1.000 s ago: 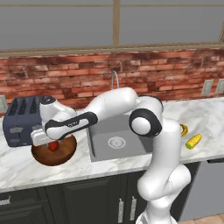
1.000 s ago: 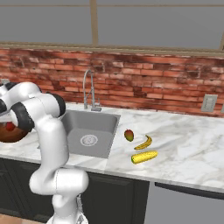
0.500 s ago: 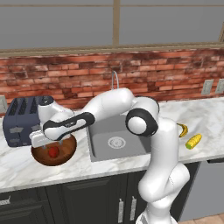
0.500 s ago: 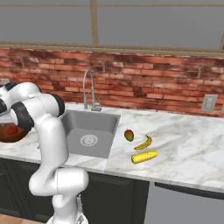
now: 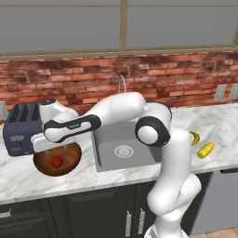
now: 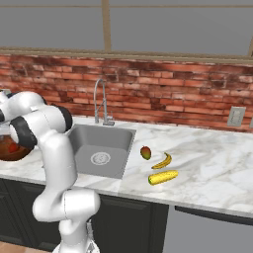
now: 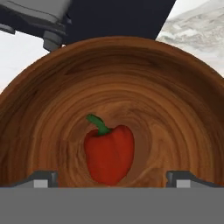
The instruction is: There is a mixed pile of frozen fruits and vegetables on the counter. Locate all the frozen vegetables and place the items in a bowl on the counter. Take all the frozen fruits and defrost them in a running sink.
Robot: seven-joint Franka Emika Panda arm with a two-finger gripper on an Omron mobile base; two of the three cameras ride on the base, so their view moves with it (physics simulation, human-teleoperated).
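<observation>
Tool [image 5: 56,148] spread apart, holding nothing, above the bowl [image 7: 183,109]; red pepper [image 7: 109,153] lies at bowl centre, stem toward 11 o'clock; toaster [image 5: 21,128] beside it on the surface [image 5: 18,179].

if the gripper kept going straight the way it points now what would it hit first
Most likely the red pepper, lying between the open gripper's fingertips at the bottom of the wooden bowl; the gap between them is hard to judge.

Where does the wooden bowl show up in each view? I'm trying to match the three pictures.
Left base view: the bowl sits lower left on the counter, in front of the toaster, with the red pepper in it.
Right base view: at the far left edge, partly behind the arm.
Hand view: its wooden wall spreads across the picture, pepper at the centre.
Shared landmark: the red pepper.
</observation>
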